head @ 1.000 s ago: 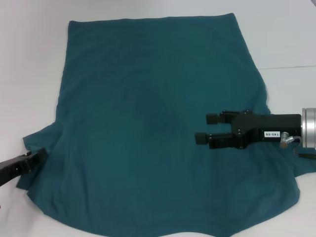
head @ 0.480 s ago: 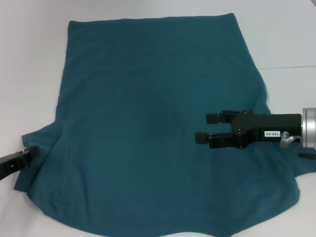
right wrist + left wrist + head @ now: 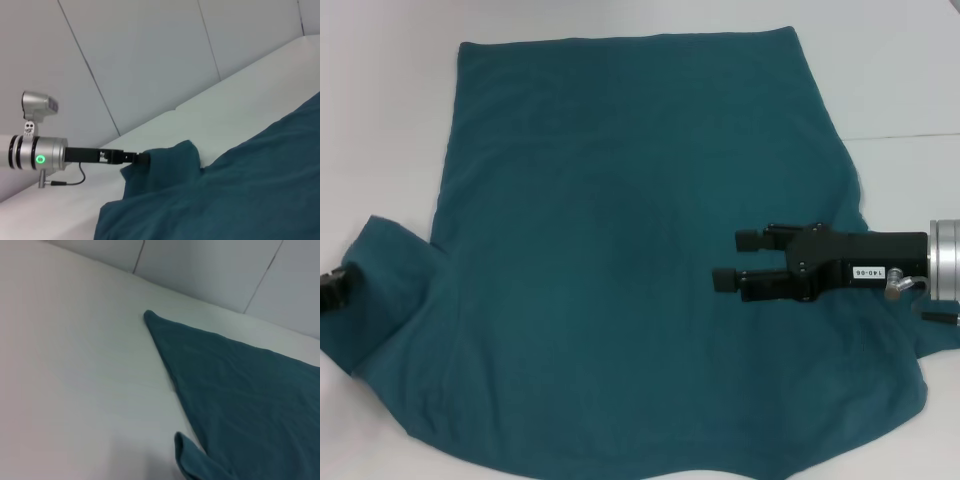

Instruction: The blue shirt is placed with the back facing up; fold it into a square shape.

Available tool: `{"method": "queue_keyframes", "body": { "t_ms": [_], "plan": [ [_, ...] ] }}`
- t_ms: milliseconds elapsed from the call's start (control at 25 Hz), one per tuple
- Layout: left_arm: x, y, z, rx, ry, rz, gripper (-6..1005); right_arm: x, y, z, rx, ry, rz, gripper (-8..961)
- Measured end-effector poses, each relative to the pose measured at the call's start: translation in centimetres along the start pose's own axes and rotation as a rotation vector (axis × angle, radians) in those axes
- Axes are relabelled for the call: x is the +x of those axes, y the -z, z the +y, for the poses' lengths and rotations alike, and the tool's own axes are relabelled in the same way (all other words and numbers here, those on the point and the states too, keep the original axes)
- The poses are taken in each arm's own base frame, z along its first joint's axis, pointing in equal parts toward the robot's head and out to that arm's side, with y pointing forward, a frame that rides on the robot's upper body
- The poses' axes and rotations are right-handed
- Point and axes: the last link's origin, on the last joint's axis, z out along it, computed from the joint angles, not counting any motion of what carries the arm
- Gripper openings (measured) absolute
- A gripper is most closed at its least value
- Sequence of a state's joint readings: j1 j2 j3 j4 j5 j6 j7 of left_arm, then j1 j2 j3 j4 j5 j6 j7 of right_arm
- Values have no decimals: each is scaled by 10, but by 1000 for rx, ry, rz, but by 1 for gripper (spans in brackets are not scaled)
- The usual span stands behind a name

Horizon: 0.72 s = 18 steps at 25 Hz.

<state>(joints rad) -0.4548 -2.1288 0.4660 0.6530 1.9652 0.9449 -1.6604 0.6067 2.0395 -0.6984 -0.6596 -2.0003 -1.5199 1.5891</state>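
At the left edge, the left pincer [image 3: 332,288] now grips the sleeve of the blue shirt [image 3: 620,250] and has lifted it from the table [image 3: 380,120], pulling it out straight; the right pincer [image 3: 738,260] hovers released above the shirt.

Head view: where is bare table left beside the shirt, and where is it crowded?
Bare white table runs along the blue shirt's left edge and past its far hem, plus the far right corner. Crowded: the near left, where the left gripper holds the lifted sleeve, and the right side, where the open right gripper hangs over the cloth.
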Motion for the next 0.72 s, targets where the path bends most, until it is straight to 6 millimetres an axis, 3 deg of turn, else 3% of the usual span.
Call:
{"method": "queue_keyframes", "body": {
  "t_ms": [720],
  "plan": [
    [14,4,-6,18,-32,20,4,1,-1,0,0,-5,-1,924]
  ]
}}
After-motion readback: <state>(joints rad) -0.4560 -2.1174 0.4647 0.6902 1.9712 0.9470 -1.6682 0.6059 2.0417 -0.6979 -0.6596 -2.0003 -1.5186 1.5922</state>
